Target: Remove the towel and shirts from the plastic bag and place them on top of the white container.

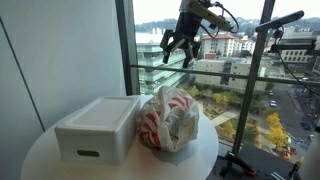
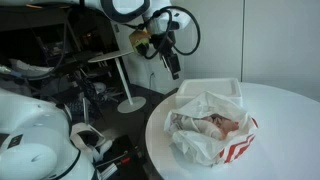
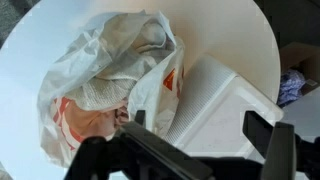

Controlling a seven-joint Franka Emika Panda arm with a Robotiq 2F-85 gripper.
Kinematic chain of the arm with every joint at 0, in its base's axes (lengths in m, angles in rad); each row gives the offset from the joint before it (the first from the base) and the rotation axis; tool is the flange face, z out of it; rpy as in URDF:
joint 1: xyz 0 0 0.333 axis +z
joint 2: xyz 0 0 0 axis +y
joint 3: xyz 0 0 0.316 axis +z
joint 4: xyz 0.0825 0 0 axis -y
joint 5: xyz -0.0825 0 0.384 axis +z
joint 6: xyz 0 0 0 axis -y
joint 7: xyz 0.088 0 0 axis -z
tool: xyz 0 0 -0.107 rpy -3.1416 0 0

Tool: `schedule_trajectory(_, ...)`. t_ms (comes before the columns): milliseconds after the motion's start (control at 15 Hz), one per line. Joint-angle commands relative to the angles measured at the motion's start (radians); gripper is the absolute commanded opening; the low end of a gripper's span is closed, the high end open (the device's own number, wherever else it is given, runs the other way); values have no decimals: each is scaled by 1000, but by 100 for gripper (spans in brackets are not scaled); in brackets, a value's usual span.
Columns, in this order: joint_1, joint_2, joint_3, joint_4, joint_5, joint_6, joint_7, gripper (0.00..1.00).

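Observation:
The white plastic bag (image 1: 168, 120) with red rings stands crumpled on a round white table (image 1: 40, 160), touching the white container (image 1: 98, 128) beside it. In the wrist view the bag (image 3: 100, 75) is left of the container (image 3: 225, 105), whose lid is bare. Pale pink shirt fabric (image 2: 222, 123) shows in the bag's mouth, and a grey-beige fold (image 3: 150, 40), seemingly the towel, lies deeper inside. My gripper (image 1: 176, 58) hangs high above the bag, open and holding nothing. From the wrist, the gripper (image 3: 198, 125) spans the bag's edge and the container (image 2: 215, 88).
A glass wall with a railing (image 1: 240, 65) runs right behind the table. A camera boom (image 1: 278, 22) stands at one side. A floor stand (image 2: 128, 100) and cluttered equipment (image 2: 40, 130) sit beyond the table edge (image 2: 155, 125).

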Motion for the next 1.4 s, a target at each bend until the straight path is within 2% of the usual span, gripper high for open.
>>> schedule_trajectory(0,-8,0,7,6,4,-2,-4,100)
schedule_trajectory(400,-8,-6,7,15,4,-2,-4,100)
schedule_trajectory(933,-75,181,55,-34,-223,18,58,100)
schedule_trajectory(1133,-80,295,67,-56,-333,98,64,100)
schedule_trajectory(1333,-76,400,77,-53,-441,229,95,100)
